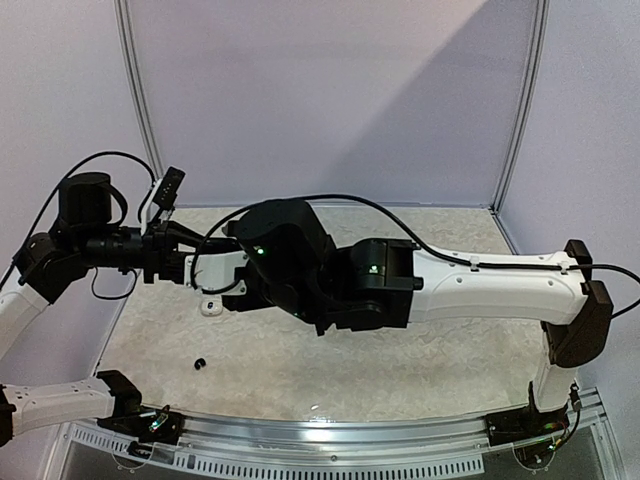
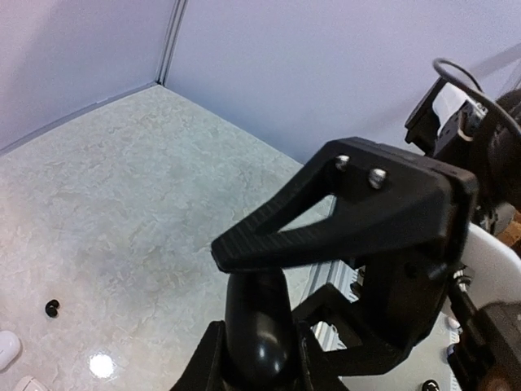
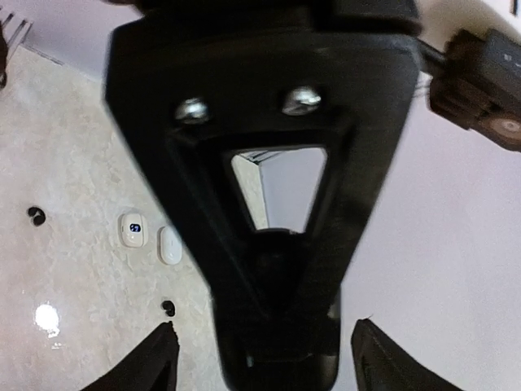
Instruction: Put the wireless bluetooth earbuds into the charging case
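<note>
While two black earbuds [image 3: 36, 215] lie loose on the table [image 1: 400, 370], none is seen seated in a case, so I judge the task largely outstanding.

In the right wrist view, one bud sits at 9 o'clock of two small white pieces [image 3: 133, 229] and the other at 6 o'clock of them. Whether those pieces are buds or a case cannot be determined.

Each bud shows only as a tiny curled speck, so its long axis and heading are too small to read.

In the top view, the left gripper [image 2: 244, 269] and right gripper [image 3: 277, 342] sit close together at 12 o'clock of a bud, well apart from it.

In each wrist view both of the gripper's own fingers show at the bottom, and a dark rounded form [image 2: 256, 326] lies between them. The left gripper is mostly closed, most likely on something; the right one is well open and still opening.
</note>
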